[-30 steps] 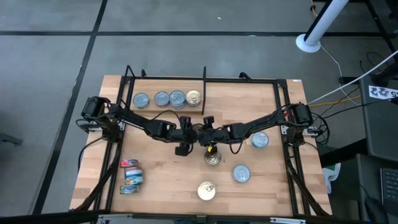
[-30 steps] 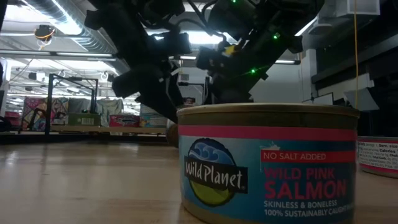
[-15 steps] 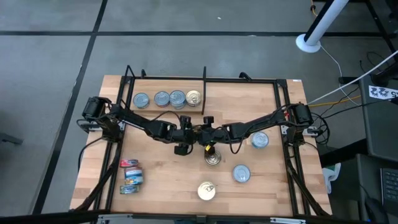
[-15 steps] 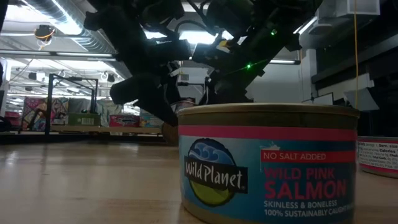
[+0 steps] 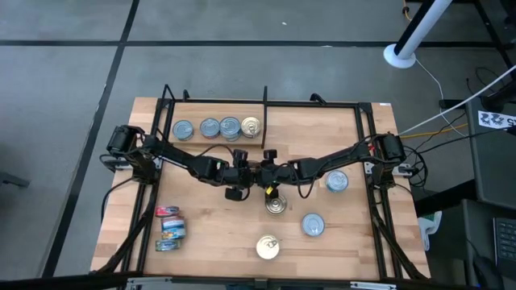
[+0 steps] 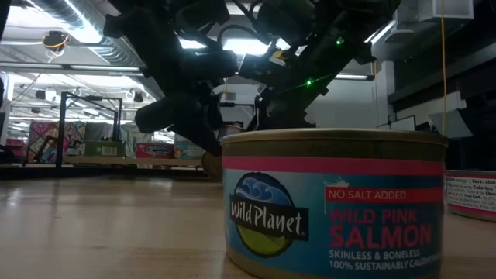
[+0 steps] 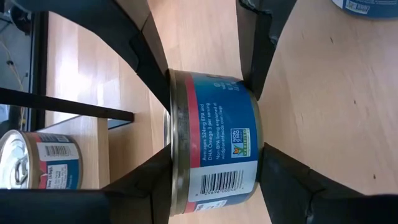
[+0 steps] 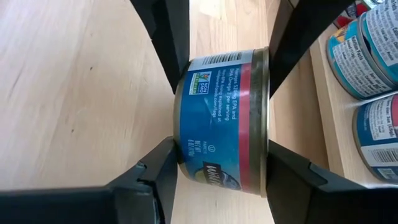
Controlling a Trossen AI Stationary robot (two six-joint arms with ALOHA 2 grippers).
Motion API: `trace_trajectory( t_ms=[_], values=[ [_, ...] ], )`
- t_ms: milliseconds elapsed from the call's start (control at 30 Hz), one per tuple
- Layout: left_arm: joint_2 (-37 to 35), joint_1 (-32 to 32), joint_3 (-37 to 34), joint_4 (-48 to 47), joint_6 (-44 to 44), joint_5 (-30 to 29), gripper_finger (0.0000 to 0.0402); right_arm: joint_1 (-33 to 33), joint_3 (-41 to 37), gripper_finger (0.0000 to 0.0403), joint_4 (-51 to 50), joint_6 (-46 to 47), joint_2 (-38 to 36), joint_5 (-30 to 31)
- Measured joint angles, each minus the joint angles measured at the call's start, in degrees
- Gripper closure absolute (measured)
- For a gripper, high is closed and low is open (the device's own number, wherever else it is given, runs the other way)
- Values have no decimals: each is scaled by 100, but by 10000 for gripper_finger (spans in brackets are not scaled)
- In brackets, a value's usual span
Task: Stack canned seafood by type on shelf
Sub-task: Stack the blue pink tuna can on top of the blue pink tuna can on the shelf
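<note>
High view, left to right.

- Shelf: pale wood board with visible grain and a thin black metal frame. A short black divider bar stands at the back edge.
- Front left: labelled tins, red and blue wrappers, clustered close together. I cannot tell whether they are stacked.
- Back left, just left of the divider: a row of four round tins, touching or nearly so. Three have silver-blue tops; the one nearest the bar has a pale gold top.
- Centre: both arms meet nose to nose. The left pincer and right pincer both grip the same held tin.
  - Left wrist view: the left pincer's dark fingers press the tin's flat ends. The wrapper is glossy blue with a red band, and a barcode shows. The other arm's fingers grip the far side.
  - Right wrist view: same tin; the right pincer's own fingers pinch it end to end.
- Just in front of centre: gold pull-tab tin, upright on the board. A second gold-top tin sits nearer the front edge.
- Right: two flat silver-blue tins, well apart, one of them by the right arm.
- Low view: salmon tin fills the foreground, with a dull metal rim and a pink-and-blue paper label.
</note>
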Motion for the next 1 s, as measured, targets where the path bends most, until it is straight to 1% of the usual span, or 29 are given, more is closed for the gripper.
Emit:
trace_trajectory(
  t_ms=[133,467,600,667,867,1000],
  values=[
    [0,2,0,13,-58,-26,217,0,4,207,-8,8,0,-2],
    [2,2,-2,28,-92,-72,213,0,7,140,-21,46,0,-4],
    [2,6,-2,31,-92,-72,213,2,10,123,-74,-4,-22,121],
    [2,9,-2,33,-92,-71,212,2,51,119,-349,-130,-101,228],
    [2,6,-2,41,-90,-70,211,2,249,120,-1357,-114,-495,736],
    [2,6,-2,134,-218,-110,210,2,249,121,-1995,-111,-877,802]
  ],
)
